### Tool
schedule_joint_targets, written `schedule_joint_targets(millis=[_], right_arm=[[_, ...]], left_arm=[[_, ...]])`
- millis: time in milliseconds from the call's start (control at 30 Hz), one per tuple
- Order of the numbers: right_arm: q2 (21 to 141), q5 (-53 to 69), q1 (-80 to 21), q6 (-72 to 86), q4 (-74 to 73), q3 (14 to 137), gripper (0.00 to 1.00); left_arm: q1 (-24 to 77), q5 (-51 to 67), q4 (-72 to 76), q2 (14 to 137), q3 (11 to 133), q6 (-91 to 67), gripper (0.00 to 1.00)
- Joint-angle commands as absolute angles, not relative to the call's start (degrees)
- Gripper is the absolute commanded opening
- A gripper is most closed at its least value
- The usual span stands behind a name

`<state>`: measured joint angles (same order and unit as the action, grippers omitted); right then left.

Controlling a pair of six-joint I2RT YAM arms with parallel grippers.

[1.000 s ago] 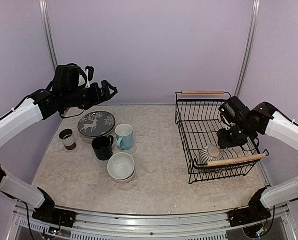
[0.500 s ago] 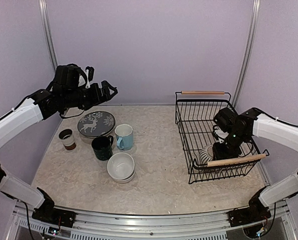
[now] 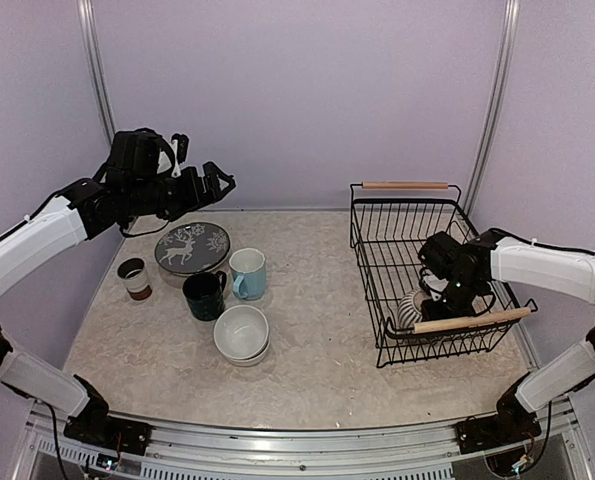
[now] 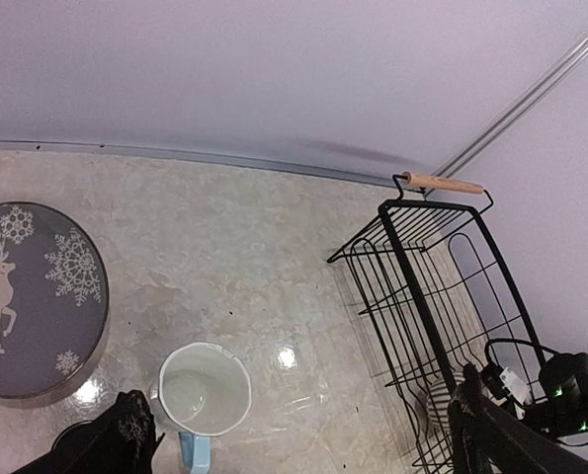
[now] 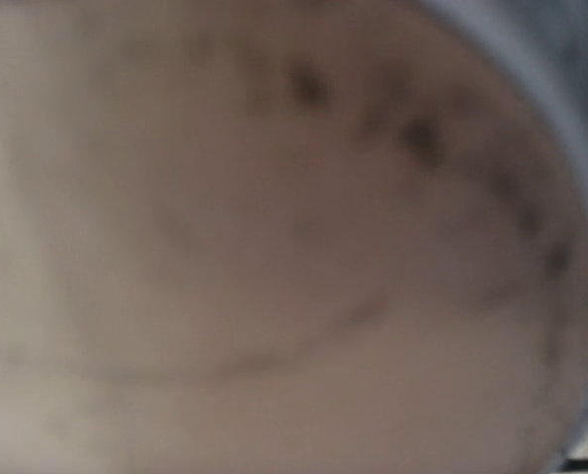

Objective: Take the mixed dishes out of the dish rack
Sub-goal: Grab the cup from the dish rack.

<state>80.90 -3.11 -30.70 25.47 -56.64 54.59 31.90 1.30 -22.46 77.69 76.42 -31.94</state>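
Black wire dish rack (image 3: 417, 255) with wooden handles; glossy marbled tabletop (image 3: 317, 340)
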Motion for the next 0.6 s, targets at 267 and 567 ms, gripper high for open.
schedule_joint_targets(millis=[267, 567], right_arm=[[83.17, -3.70, -30.32, 28.08, -42.49, 49.29, 0.15], [77.03, -8.66, -30.41, 29.25, -43.19, 52.08, 0.00]], left_arm=[[31.82, 1.59, -23.29, 78.41, 77.61, -31.46, 0.99], [31.82, 1.75, -23.29, 78.22, 77.69, -31.38, 0.99]])
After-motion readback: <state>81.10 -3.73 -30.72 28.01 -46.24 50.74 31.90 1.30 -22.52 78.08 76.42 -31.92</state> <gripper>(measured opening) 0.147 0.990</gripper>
